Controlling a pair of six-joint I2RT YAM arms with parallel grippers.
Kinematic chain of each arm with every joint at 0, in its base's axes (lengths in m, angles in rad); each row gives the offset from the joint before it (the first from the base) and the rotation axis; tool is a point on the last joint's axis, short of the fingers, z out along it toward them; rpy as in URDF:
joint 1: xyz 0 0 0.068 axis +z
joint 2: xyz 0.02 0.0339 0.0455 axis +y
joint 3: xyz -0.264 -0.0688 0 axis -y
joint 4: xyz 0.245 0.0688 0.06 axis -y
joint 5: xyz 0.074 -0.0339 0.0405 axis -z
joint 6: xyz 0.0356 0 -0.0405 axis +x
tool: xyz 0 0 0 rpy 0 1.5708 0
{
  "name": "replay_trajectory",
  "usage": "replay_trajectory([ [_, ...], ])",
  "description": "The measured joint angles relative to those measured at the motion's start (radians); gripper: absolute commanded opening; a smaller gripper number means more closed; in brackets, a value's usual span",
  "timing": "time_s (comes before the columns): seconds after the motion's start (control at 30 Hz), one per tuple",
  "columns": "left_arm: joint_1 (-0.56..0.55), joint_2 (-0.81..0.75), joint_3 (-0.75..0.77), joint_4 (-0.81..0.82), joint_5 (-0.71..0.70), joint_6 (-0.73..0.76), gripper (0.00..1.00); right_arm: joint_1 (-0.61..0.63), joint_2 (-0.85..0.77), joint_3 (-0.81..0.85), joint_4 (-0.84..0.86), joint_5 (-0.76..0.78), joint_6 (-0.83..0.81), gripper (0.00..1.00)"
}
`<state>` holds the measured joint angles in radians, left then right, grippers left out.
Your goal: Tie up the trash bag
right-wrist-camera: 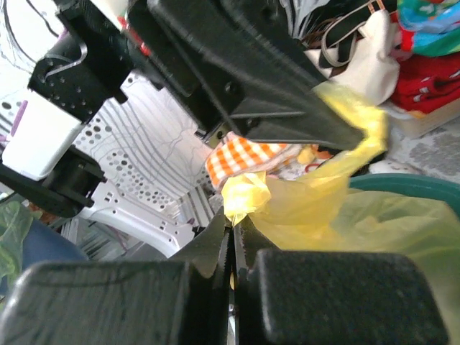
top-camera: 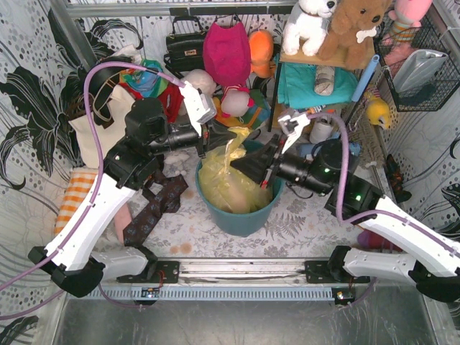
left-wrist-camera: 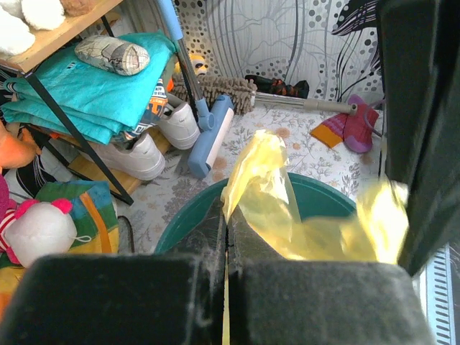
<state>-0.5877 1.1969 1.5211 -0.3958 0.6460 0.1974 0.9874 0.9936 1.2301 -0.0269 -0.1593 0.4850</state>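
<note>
A: Found the trash bag (top-camera: pixel 226 188)?

B: Yes. Lining the teal bin (top-camera: pixel 241 223) at the middle of the worktop (top-camera: pixel 302 214), with yellow tails standing above the rim toward twelve o'clock.

A: Left end effector (top-camera: pixel 219 136)?

B: Reaching in from nine o'clock, clenched on one twisted tail. Seen from its own wrist, nipping the film between the fingers (left-wrist-camera: pixel 205 244) with no gap.

A: And the right end effector (top-camera: pixel 241 164)?

B: Coming in from three o'clock, likewise clamped tight, on a bunched wad of yellow plastic. Almost tip to tip with the left, just above the bin's mouth.

A: Any guess at handling?

B: Looks thin, crinkly, nearly weightless. Limp too: probably sags on release and holds no loop unaided. Likely slick between hard pads, and apt to stretch or tear under a sharp tug.

A: So where to grip?

B: Best on the gathered, rope-like part of each tail, a little back from the very end, never on a single flat layer. Leaves spare length for crossing one tail over the other.

A: Worries?

B: Crowded tips, mostly. Hard to pass a tail through without letting go on one side, and easy to lose a slippery end back into the bin. Worth keeping pulls gentle, too, to avoid lifting the liner out or tipping the bin.

A: Knot made yet?

B: Can see none. Cannot tell whether crossed.
</note>
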Motion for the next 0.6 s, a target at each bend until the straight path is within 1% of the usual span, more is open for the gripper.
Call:
replay_trajectory([
  [0.13, 0.0, 0.0, 0.0, 0.0, 0.0, -0.01, 0.0, 0.101, 0.057, -0.007, 0.023, 0.071, -0.042, 0.0],
  [0.23, 0.0, 0.0, 0.0, 0.0, 0.0, -0.015, 0.0, 0.141, 0.108, -0.003, 0.007, 0.132, -0.084, 0.0],
  [0.4, 0.0, 0.0, 0.0, -0.001, -0.002, -0.021, 0.0, 0.199, 0.179, 0.056, -0.098, 0.278, -0.16, 0.0],
  [0.6, 0.0, -0.001, 0.0, -0.001, -0.001, -0.026, 0.0, 0.253, 0.226, 0.13, -0.227, 0.469, -0.235, 0.0],
])
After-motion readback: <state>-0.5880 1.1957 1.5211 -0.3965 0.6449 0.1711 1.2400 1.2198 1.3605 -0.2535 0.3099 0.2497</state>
